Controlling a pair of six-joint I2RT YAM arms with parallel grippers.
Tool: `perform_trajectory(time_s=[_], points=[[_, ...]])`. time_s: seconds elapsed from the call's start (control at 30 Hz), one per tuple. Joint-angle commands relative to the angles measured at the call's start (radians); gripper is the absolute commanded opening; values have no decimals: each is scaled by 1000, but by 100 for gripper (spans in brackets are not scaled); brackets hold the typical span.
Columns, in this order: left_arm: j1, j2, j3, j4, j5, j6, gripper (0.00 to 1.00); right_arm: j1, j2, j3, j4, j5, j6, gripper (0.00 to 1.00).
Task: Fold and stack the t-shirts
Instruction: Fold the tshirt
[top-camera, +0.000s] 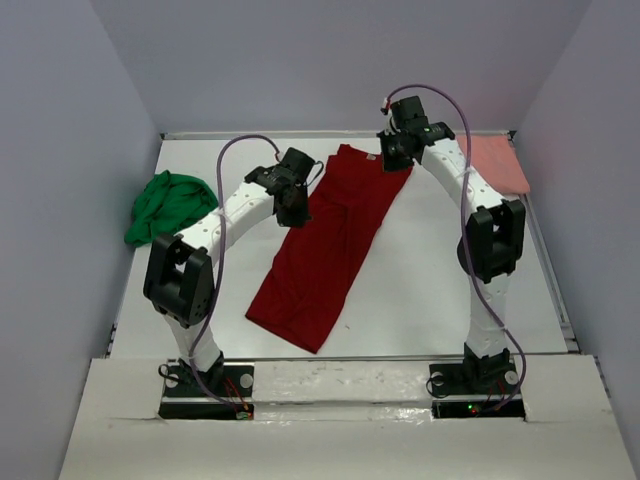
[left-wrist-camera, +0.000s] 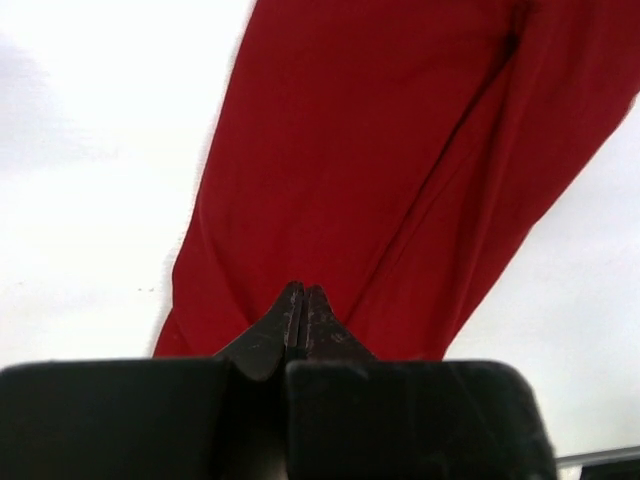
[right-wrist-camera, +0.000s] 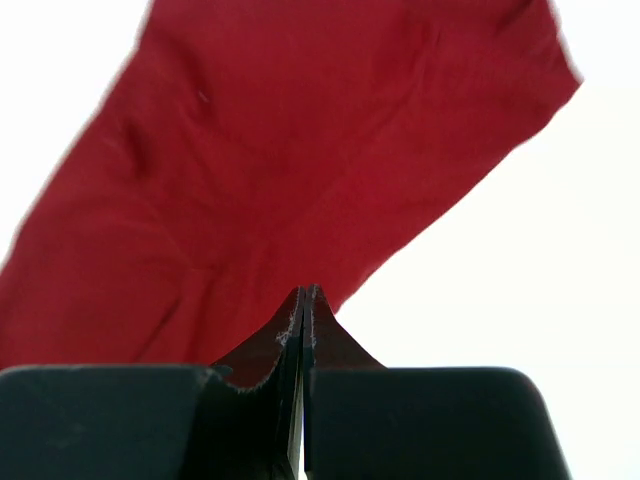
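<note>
From above, the dark red shirt (top-camera: 325, 250) lies lengthwise on the table (top-camera: 430, 290), with the left jaws at its left edge and the right jaws at its collar end. The green shirt (top-camera: 165, 205) sits bunched far left, and the pink shirt (top-camera: 497, 162) is partly hidden behind the right arm (top-camera: 490, 240). The left wrist view, then the right, shows clenched jaws over red cloth, and I cannot tell whether any fabric is pinched.

You have bare surface (top-camera: 420, 290) open between the red shirt (top-camera: 330, 240) and the right wall (top-camera: 590, 200), with a narrower strip on its left. The green shirt (top-camera: 165, 205) blocks the left edge; the pink shirt (top-camera: 495, 160) fills the far-right corner.
</note>
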Motion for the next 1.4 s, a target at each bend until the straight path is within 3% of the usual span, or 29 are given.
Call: perform_trajectory(time_s=[0.0,0.17,0.6,1.03,1.37], points=[[10,-48,-124,52,139,66,0,6,3,-123,10,39,39,0],[59,-42,-245,149,261,66,0,15,-30,-210,32,8,74,0],[138,49,-294,199,257,106,0,43,7,-253,53,-10,74,0],[148,190,-239,159,272,112,0,52,134,-177,34,18,62,0],[145,113,-398,221,318,65,0,52,281,4,-57,39,47,0]])
